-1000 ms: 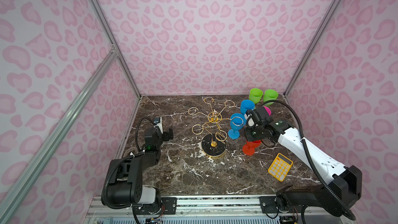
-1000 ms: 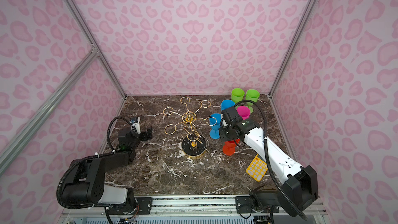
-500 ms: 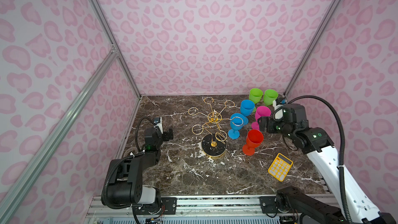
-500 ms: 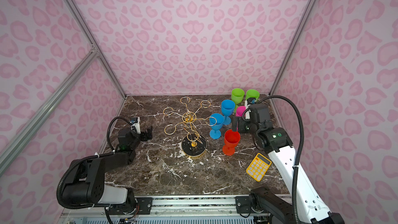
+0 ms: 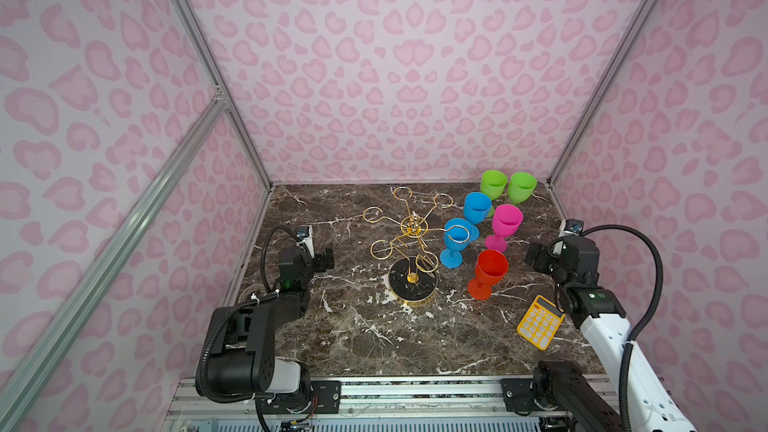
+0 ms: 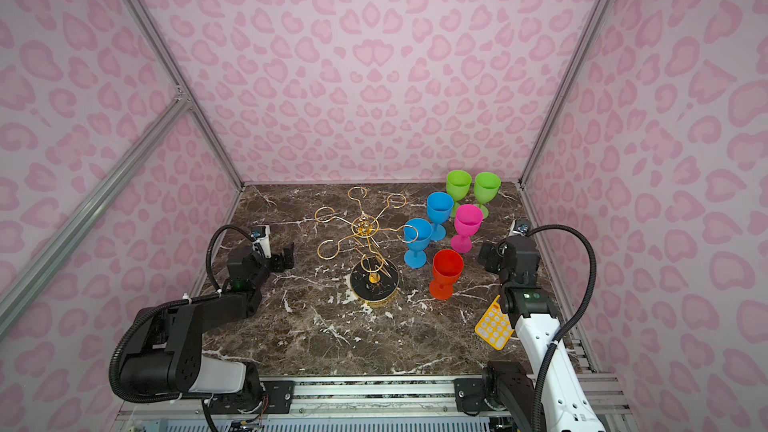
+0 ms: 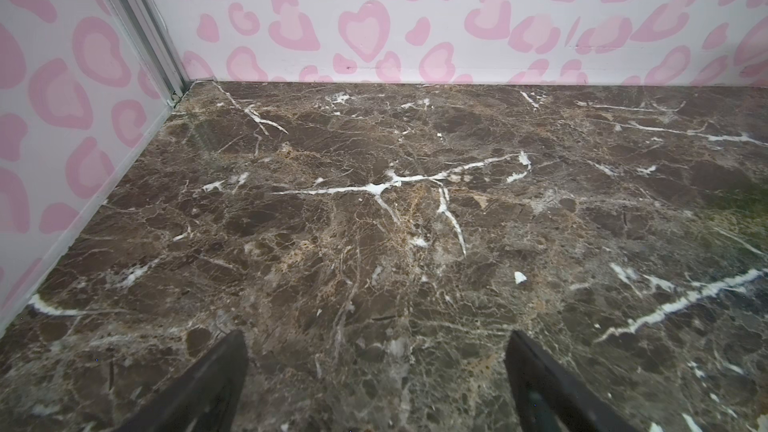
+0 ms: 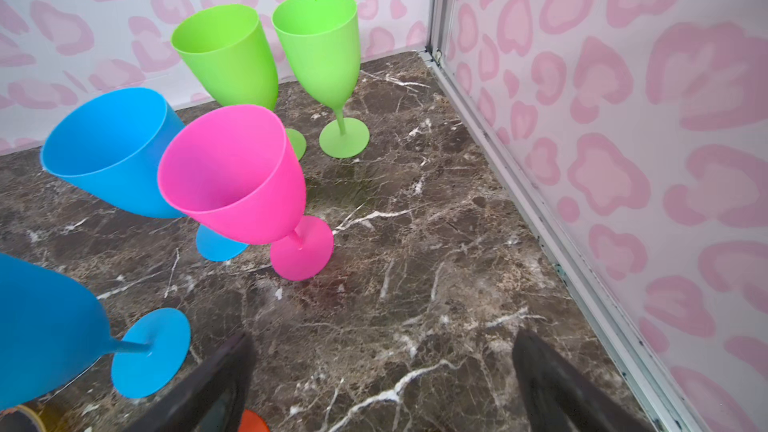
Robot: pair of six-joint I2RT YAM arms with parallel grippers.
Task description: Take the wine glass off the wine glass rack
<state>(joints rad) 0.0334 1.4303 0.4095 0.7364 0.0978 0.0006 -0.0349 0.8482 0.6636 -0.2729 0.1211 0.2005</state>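
The wine glass rack point(image 5: 414, 226) point(image 6: 365, 227) stood mid-tabletop on its round black base point(image 5: 401, 289). In both top views the red wine glass point(image 5: 491, 270) point(image 6: 447, 270) stood upright on its own foot on the tabletop point(image 5: 353, 326), off the rack, just right of that base and apart from it. A second before, the right arm point(image 5: 598, 305) had reached in over this glass and hidden most of it. Since then the arm had drawn back to the right wall, and in the right wrist view the right jaws were spread wide over bare marble, pinching nothing. The glass stood where it had been half a second earlier. The other glasses crowded the back right. There was a nearer blue glass point(image 5: 455, 243), with one gold loop crossing in front of its bowl in both top views, a second blue glass point(image 5: 477, 207) and a pink glass point(image 5: 507, 222). One green glass point(image 5: 493, 184) stood beside another green glass point(image 5: 522, 187), close against the back wall by the corner post. A yellow calculator point(image 5: 540, 322) lay near the right edge, just beside the right arm. Open marble ran along the whole front edge and across the left side between the rack and the left arm point(image 5: 291, 284), which had not moved. The left jaws were spread apart over bare tabletop near the left wall, well apart from the rack.
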